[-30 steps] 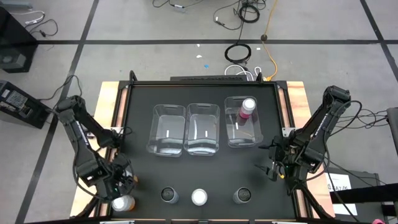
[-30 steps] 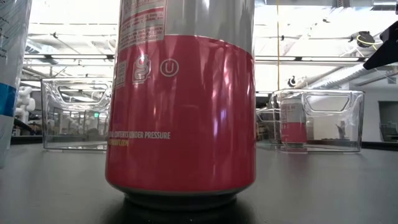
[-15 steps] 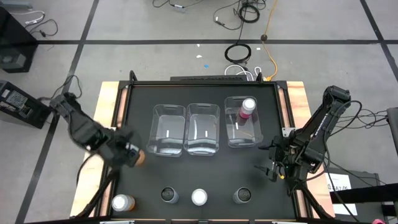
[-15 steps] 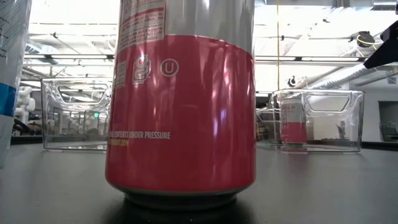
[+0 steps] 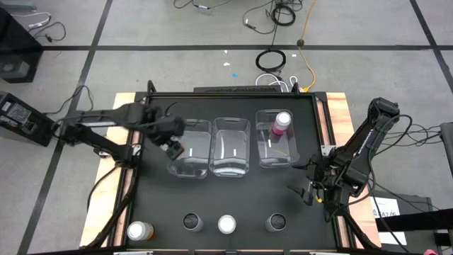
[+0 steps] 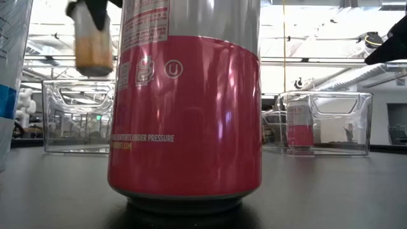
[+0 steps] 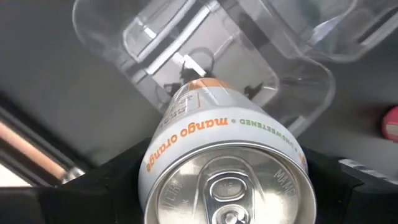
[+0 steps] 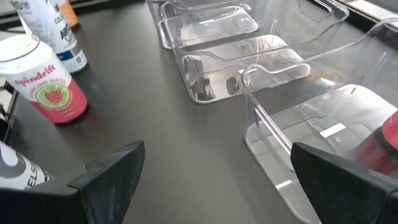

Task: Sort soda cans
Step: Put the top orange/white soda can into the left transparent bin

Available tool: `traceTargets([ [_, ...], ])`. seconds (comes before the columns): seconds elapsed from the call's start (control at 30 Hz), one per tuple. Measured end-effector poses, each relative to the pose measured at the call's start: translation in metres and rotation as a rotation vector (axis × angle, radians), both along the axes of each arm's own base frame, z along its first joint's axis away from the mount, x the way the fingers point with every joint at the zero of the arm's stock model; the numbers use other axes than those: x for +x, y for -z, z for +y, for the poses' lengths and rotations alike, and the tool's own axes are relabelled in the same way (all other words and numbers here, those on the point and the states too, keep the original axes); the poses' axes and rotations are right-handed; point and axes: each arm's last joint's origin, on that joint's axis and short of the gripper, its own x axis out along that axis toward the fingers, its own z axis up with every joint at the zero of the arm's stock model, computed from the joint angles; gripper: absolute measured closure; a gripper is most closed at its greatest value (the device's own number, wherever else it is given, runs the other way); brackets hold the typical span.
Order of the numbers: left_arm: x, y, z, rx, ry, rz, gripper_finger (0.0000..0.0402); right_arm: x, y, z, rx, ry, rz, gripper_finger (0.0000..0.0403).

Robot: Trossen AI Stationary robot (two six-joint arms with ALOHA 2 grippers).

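Note:
My left gripper (image 5: 172,142) is shut on an orange "mango orange" can (image 7: 227,186) and hangs over the left wall of the left clear bin (image 5: 191,147). In the low view this can (image 6: 93,41) is in the air. A second orange can (image 5: 139,230), two dark cans (image 5: 192,222) (image 5: 276,223) and a pink can (image 5: 226,224) stand on their bases along the near edge. Another pink can (image 5: 282,122) stands in the right bin (image 5: 277,152). My right gripper (image 5: 311,188) waits open at the table's right side. My left gripper pinches the orange can between its two fingers at the upper wall just under the top rim (image 7: 155,168). The fingers (image 7: 106,183) come from above, one on each side. The can hangs upright below them, lifted clear of the table (image 6: 93,63).
Three clear bins stand side by side in the table's middle; the middle bin (image 5: 231,146) holds nothing. In the right wrist view a pink can (image 8: 53,81) stands near the open fingers. Bare black table lies between the bins and the near row of cans.
My left gripper has carried the orange can from the near left corner up, toward the far edge and to the right, ending at the left bin. The can has come into the low view, high in the air. The other cans and my right arm have stayed put.

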Motion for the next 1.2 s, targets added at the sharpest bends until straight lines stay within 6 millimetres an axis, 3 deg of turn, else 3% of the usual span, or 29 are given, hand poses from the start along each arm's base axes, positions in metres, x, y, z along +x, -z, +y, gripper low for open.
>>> traceTargets([
  [0.3, 0.039, 0.036, 0.066, 0.003, 0.161, 0.1, 0.0093, 0.002, -0.001, 0.002, 0.059, 0.02, -0.03, 0.0007],
  [0.47, 0.061, 0.06, 0.088, -0.011, 0.257, 0.123, 0.0093, 0.003, -0.002, 0.003, 0.07, 0.022, -0.035, 0.0007],
  [0.73, 0.091, 0.076, 0.099, 0.042, 0.412, 0.076, 0.0093, 0.003, -0.002, 0.003, 0.109, 0.049, -0.046, 0.0007],
  [1.2, 0.114, 0.105, 0.103, 0.056, 0.492, 0.093, 0.0093, 0.003, -0.002, 0.002, 0.115, 0.062, -0.056, 0.0007],
])
